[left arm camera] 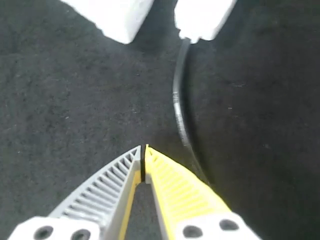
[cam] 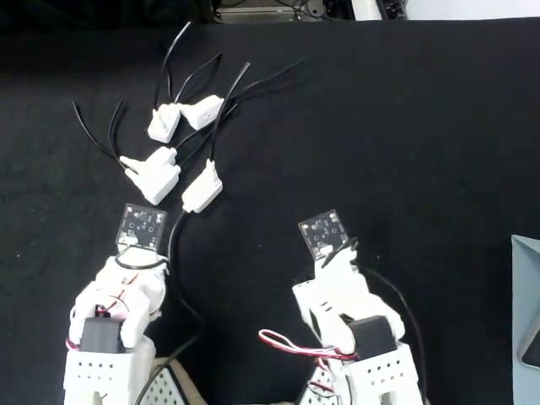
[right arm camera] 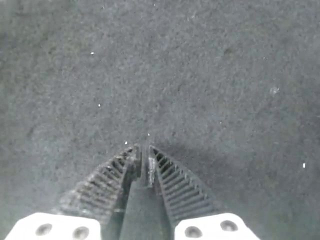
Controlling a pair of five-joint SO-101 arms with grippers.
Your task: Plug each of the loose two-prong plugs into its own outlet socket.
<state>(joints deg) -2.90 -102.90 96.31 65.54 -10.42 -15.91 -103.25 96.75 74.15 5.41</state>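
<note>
Several white plug and socket pieces with black wires lie in a cluster at the table's far left: two side by side [cam: 164,122] [cam: 203,111], a larger block [cam: 152,173], and a slim piece [cam: 202,187] whose cable [cam: 179,270] runs back between the arms. The left arm [cam: 118,312] stands just short of the cluster. My left gripper [left arm camera: 144,150] is shut on nothing, and beyond its tips lie the larger block [left arm camera: 112,15] and the slim piece [left arm camera: 202,17] with its cable [left arm camera: 179,110]. My right gripper [right arm camera: 143,150] is shut and empty over bare black cloth. The right arm [cam: 346,312] stands apart from the pieces.
Black cloth [cam: 405,126] covers the table, open across the middle and right. A grey-blue box [cam: 527,312] sits at the right edge. Red and white wires [cam: 287,346] loop by the right arm's base.
</note>
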